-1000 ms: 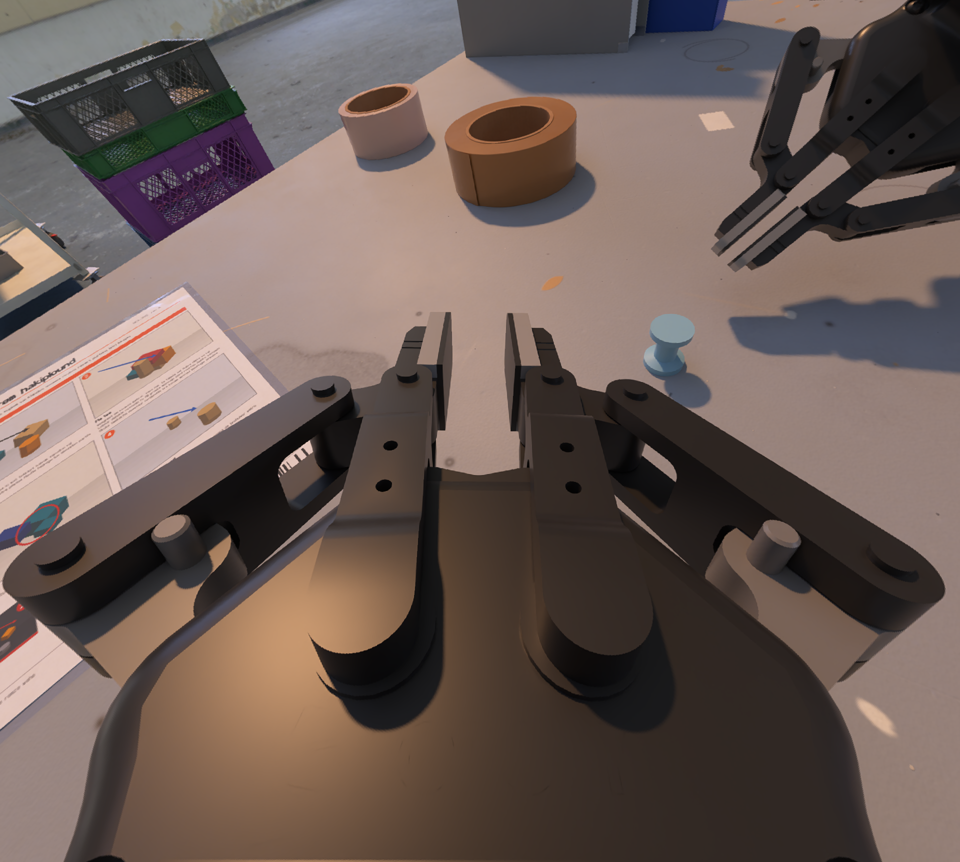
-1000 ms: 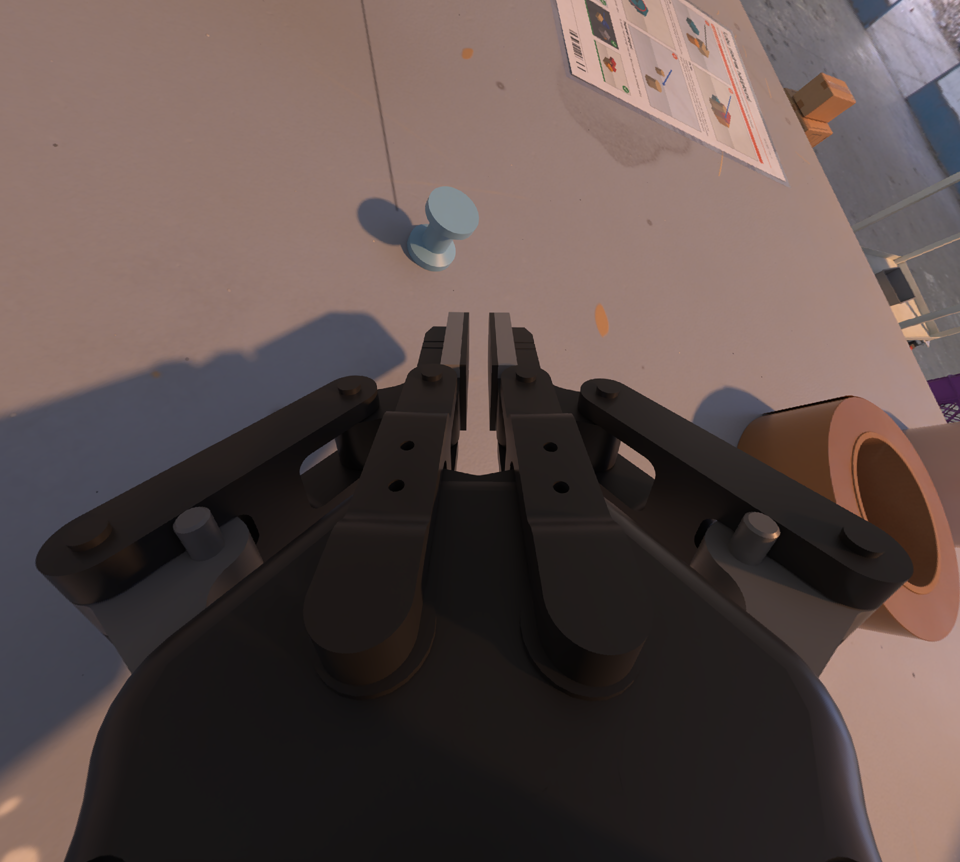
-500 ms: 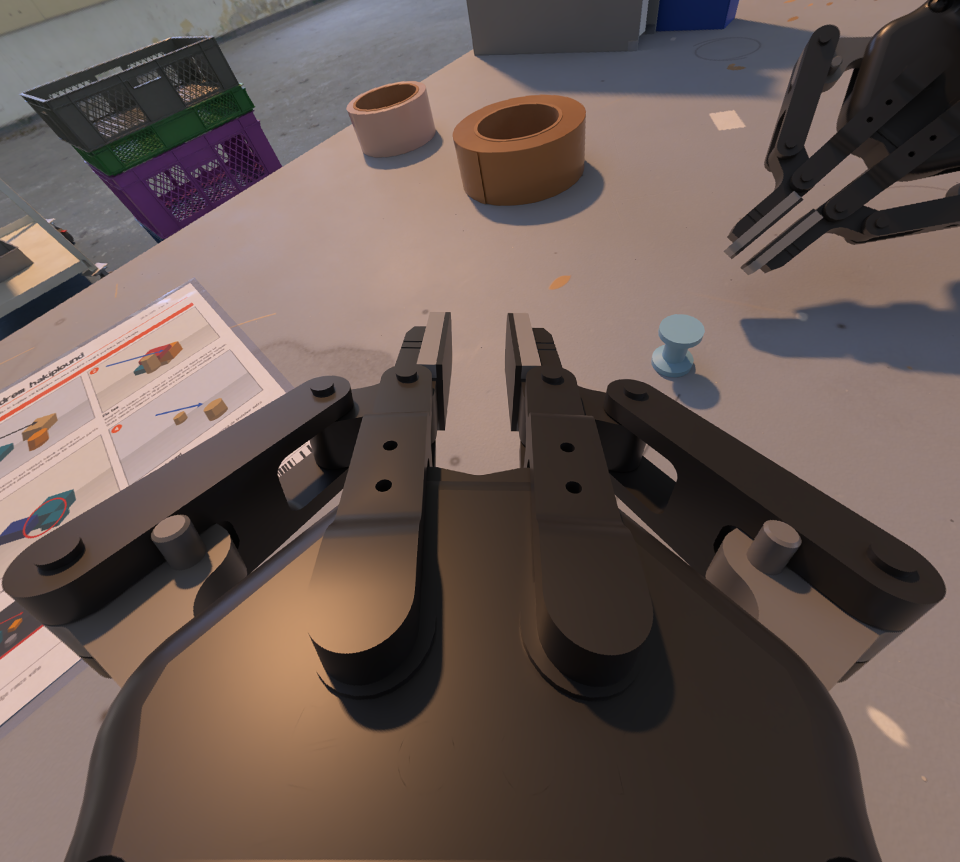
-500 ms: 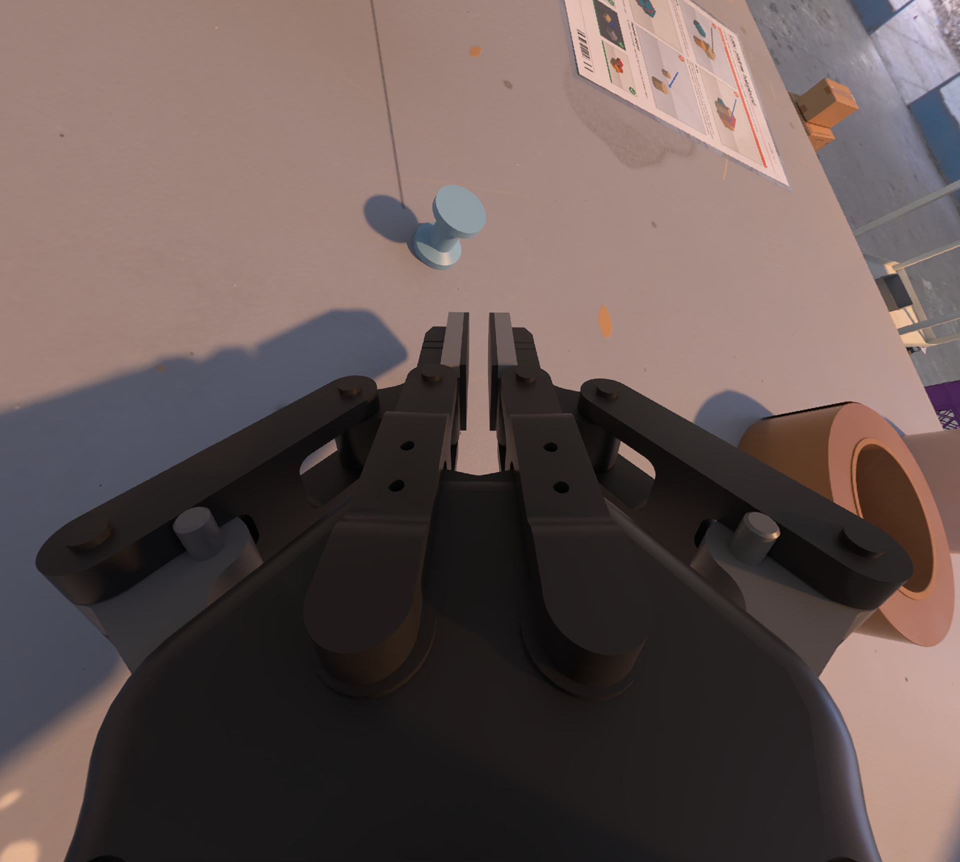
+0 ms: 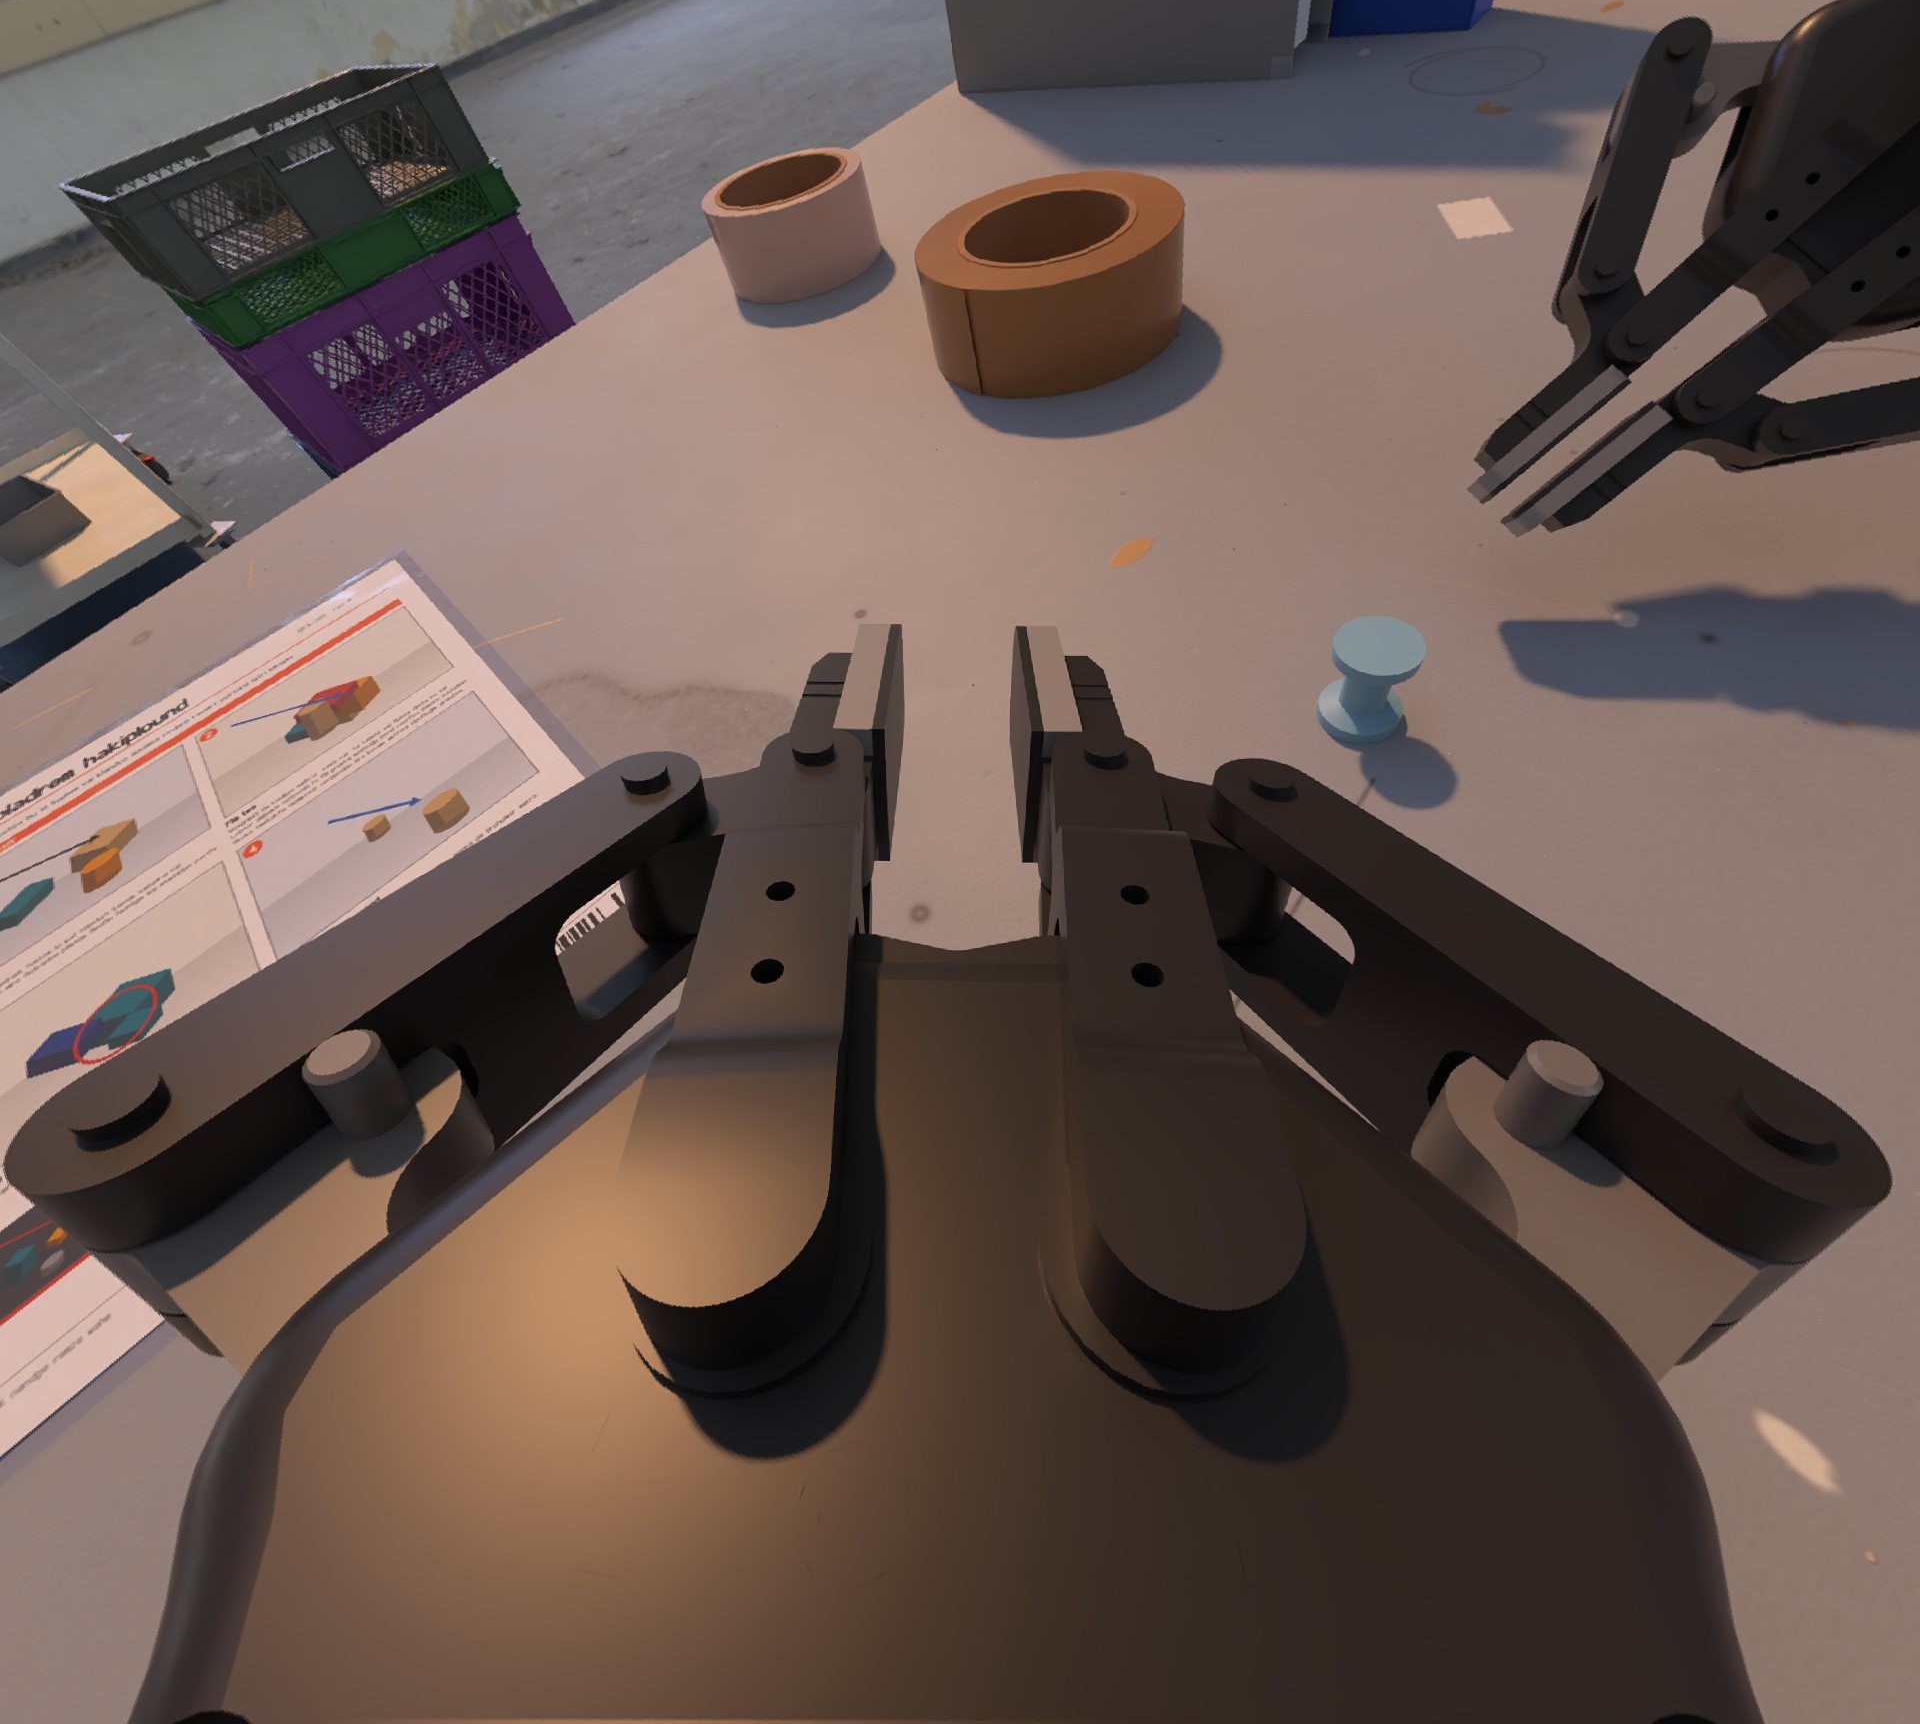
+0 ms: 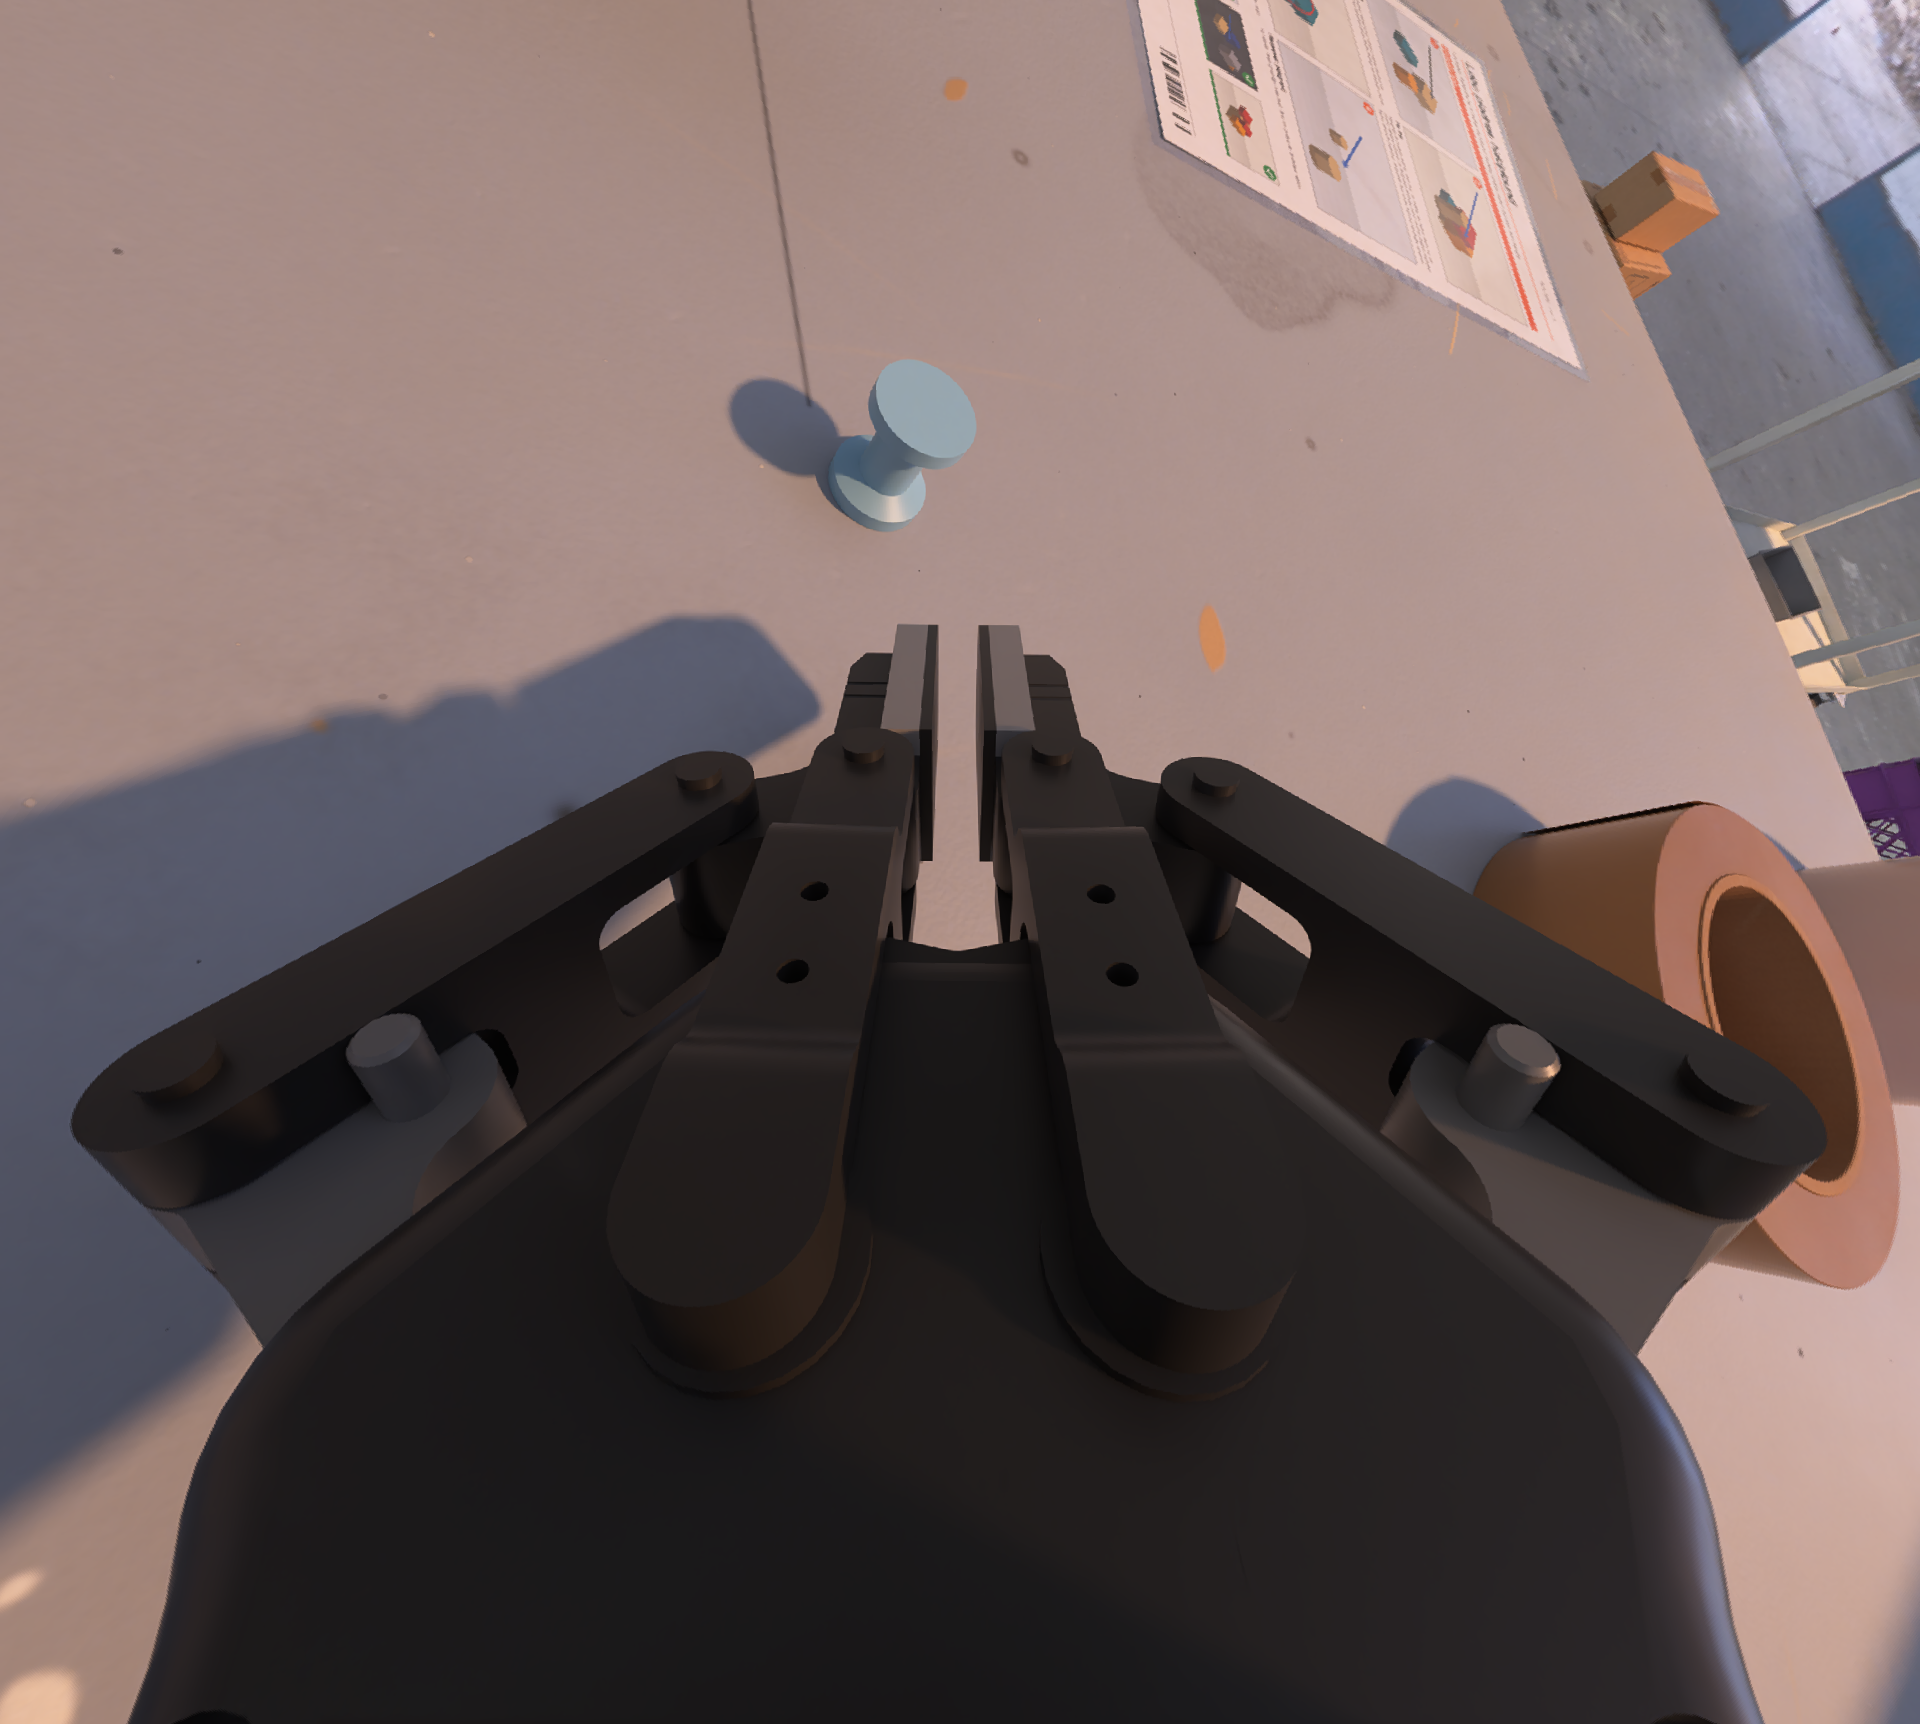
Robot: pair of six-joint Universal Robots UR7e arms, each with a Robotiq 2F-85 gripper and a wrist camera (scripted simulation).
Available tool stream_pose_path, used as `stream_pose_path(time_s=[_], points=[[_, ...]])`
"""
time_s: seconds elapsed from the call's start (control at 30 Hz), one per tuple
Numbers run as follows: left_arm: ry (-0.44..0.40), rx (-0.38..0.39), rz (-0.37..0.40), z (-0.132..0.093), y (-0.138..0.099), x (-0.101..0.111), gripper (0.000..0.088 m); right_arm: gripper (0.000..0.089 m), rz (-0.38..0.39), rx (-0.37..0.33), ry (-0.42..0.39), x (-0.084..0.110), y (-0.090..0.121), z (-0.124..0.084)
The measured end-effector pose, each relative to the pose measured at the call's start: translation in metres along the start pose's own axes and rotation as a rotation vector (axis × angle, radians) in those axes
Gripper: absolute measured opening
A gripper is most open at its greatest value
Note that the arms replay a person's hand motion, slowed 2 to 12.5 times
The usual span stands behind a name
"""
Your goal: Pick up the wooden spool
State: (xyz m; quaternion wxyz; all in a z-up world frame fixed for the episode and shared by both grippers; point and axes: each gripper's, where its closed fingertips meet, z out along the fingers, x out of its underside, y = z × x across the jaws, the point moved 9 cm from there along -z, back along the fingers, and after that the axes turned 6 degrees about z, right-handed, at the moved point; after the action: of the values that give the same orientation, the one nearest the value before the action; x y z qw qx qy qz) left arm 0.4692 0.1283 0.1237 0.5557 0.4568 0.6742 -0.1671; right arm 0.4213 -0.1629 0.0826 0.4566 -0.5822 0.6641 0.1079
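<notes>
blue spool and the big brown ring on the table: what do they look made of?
Blue spool: the task calls it wooden, but the even matte pale-blue coat hides any grain, so painted wood or plastic both fit. Brown ring: likely a roll of packing tape, given the smooth tan wrap, the seam line down its side and a darker, cardboard-like inner core.

Left hand (image 5: 956,687), empty and slightly parted, above the table (image 5: 727,479); blue spool (image 5: 1369,682) stands upright just right.
</notes>
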Motion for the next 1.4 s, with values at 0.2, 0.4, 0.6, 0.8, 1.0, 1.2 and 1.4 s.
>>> stream_pose_path(time_s=[0.2,0.4,0.6,0.8,1.0,1.2,1.4], points=[[0.006,0.001,0.008,0.0007,-0.0009,-0.0001,0.0189,0.0067,-0.003,0.0,0.002,-0.0003,0.0006,0.0002],[0.005,0.001,0.011,0.0006,-0.0014,-0.0005,0.0189,0.0067,-0.003,0.001,0.003,-0.0003,0.0007,0.0002],[0.002,-0.002,0.007,0.0,-0.0008,-0.0009,0.0189,0.0067,-0.002,0.001,0.005,0.0,0.0006,0.0003],[0.0,-0.003,0.004,-0.0004,-0.0003,-0.0008,0.0189,0.0067,-0.001,0.0,0.005,-0.0001,0.0007,0.0003],[0.002,-0.002,0.004,-0.0002,-0.0004,-0.0006,0.019,0.0067,0.0,0.0,0.005,0.0,0.0007,0.0004],[0.005,0.001,0.003,0.0004,-0.0006,-0.0001,0.0192,0.0067,0.001,-0.001,0.005,0.0,0.0006,0.0002],[0.01,0.001,0.005,0.0008,-0.0007,0.0003,0.0194,0.0067,0.001,-0.004,0.005,0.0003,0.0005,0.0001]])
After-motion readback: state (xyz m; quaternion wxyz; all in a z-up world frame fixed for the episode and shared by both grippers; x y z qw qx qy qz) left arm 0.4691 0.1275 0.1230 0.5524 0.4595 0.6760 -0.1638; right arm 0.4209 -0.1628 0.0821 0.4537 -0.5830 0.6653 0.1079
